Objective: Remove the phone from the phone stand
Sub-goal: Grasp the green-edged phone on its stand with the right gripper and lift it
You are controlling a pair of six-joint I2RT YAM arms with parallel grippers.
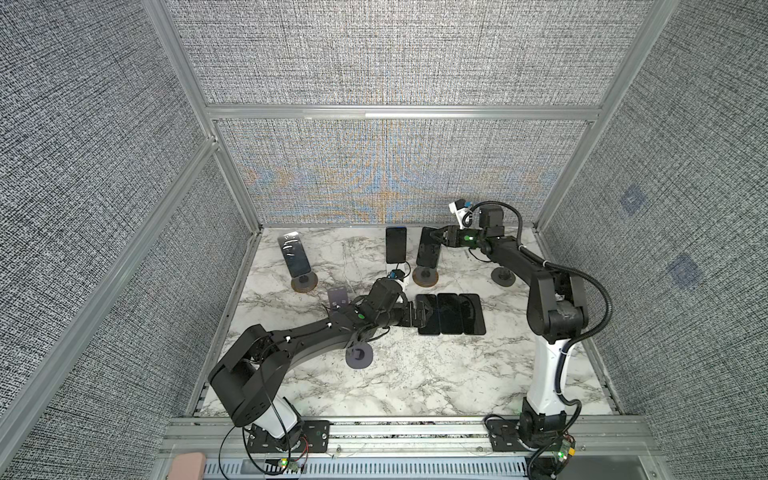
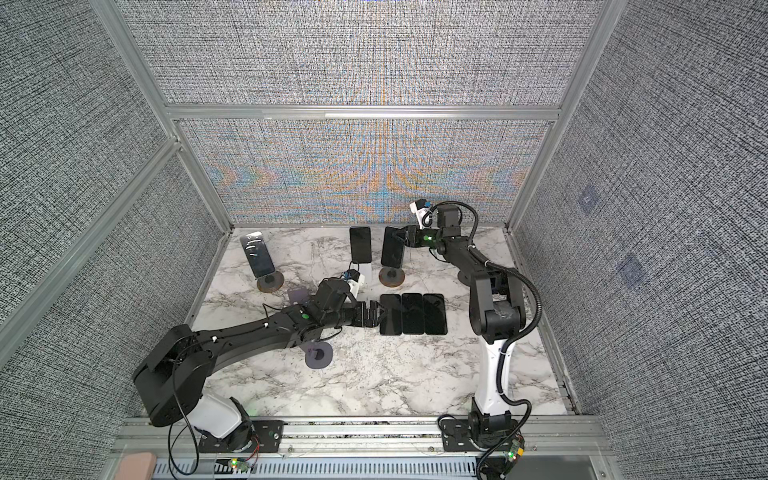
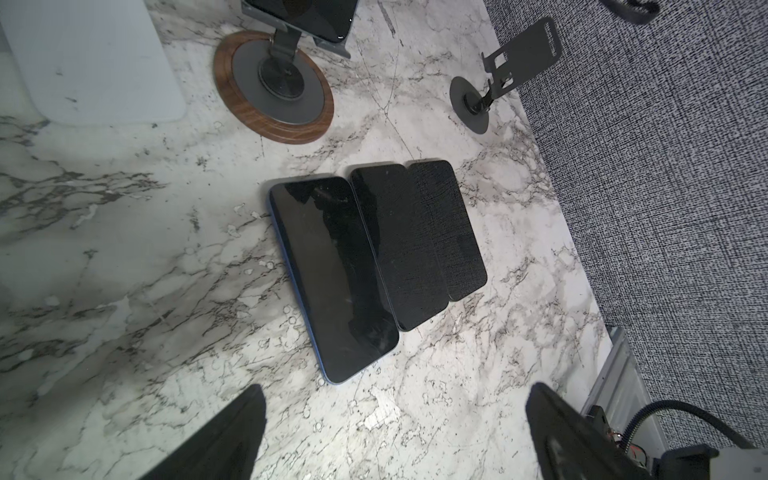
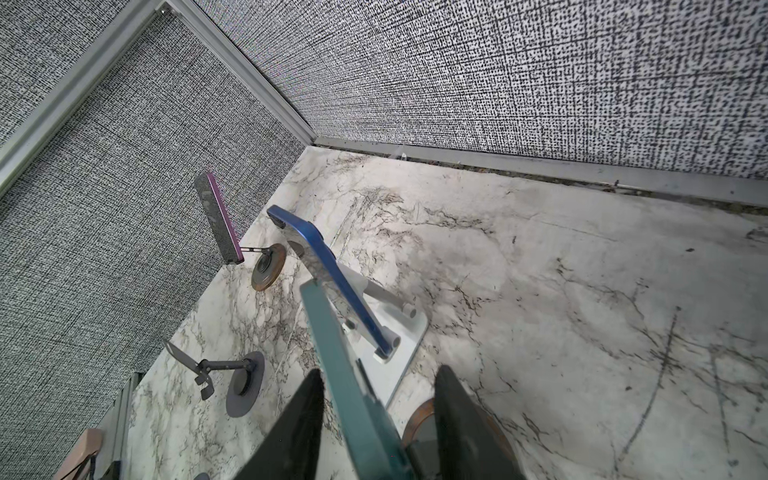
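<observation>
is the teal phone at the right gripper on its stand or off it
On the stand. The teal phone leans upright over its wood-rimmed stand, and the left wrist view shows its lower edge seated in it.

I see grey-veined white marble on the surface (image 1: 415, 374), a teal phone (image 4: 340, 365), blue phone (image 4: 336, 272), purple phone (image 4: 220, 220), wood-brown-ringed stand base (image 3: 257, 120).

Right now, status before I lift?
Left gripper open, by three flat phones. Right gripper closing, straddling teal phone, seated on stand. Blue phone close alongside.
</observation>
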